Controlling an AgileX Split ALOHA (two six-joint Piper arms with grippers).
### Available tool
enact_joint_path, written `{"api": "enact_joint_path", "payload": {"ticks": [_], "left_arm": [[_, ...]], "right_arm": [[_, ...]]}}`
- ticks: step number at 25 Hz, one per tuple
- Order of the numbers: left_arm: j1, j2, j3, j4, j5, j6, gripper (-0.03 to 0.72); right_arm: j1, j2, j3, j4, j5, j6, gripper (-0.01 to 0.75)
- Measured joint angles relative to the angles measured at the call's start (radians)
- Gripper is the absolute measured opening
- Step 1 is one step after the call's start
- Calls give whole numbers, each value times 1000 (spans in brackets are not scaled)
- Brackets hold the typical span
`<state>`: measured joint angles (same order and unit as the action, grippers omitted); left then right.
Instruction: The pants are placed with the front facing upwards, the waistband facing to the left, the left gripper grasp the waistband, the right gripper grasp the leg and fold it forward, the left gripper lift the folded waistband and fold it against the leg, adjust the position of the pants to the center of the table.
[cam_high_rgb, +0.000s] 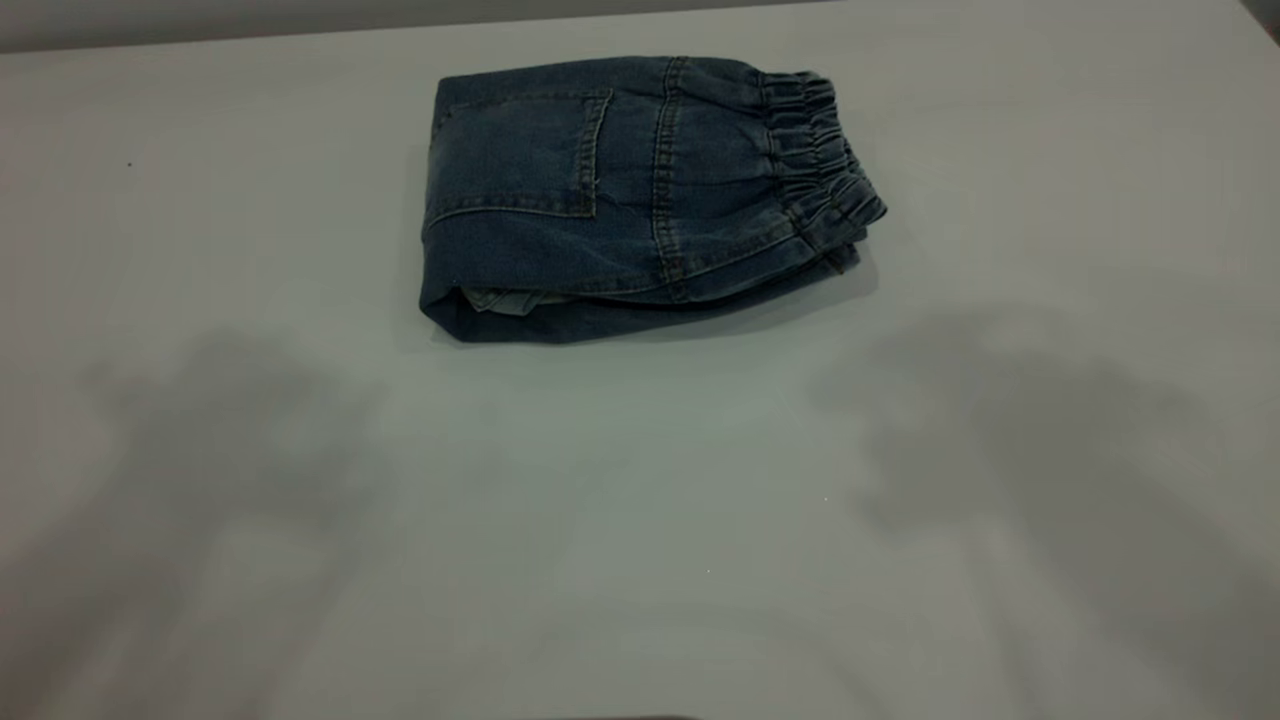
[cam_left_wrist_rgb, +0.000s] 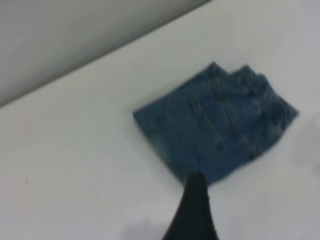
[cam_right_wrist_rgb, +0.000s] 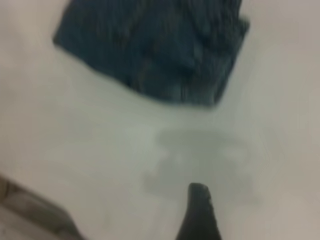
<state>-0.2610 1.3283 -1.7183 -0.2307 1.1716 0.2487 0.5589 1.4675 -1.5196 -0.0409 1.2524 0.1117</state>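
Observation:
The pants lie folded into a compact blue denim bundle on the white table, a little beyond its middle. A rear patch pocket faces up, and the ruffled waistband sits on the bundle's right side. Neither gripper shows in the exterior view, only their shadows nearer the front. In the left wrist view one black finger of the left gripper hovers short of the pants, holding nothing. The right gripper shows one dark finger over bare table, well back from the pants. Both are open.
The table's far edge runs just behind the bundle. Two broad arm shadows fall on the near table at left and right. The right wrist view catches a table edge in one corner.

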Motion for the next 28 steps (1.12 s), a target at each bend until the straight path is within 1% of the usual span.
{"api": "enact_joint_path", "payload": {"ticks": [5, 10, 14, 18, 21, 24, 28], "left_arm": [[0, -178, 261, 0, 0, 0, 558], [0, -357, 581, 0, 0, 2, 558], [0, -493, 833, 3, 0, 6, 558], [0, -634, 1035, 39, -4, 8, 558], [0, -739, 1139, 66, -14, 6, 558], [0, -832, 1207, 74, -34, 5, 558], [0, -937, 1222, 77, -45, 3, 558]], "right_arm": [[0, -202, 247, 0, -2, 7, 459], [0, -390, 500, 1, -12, 11, 459], [0, -532, 707, 1, -79, 24, 459], [0, -659, 884, 2, -142, 26, 459], [0, -752, 975, 3, -150, 27, 459], [0, -849, 1030, 3, -141, 27, 459], [0, -983, 1046, 3, -143, 27, 459]]}}
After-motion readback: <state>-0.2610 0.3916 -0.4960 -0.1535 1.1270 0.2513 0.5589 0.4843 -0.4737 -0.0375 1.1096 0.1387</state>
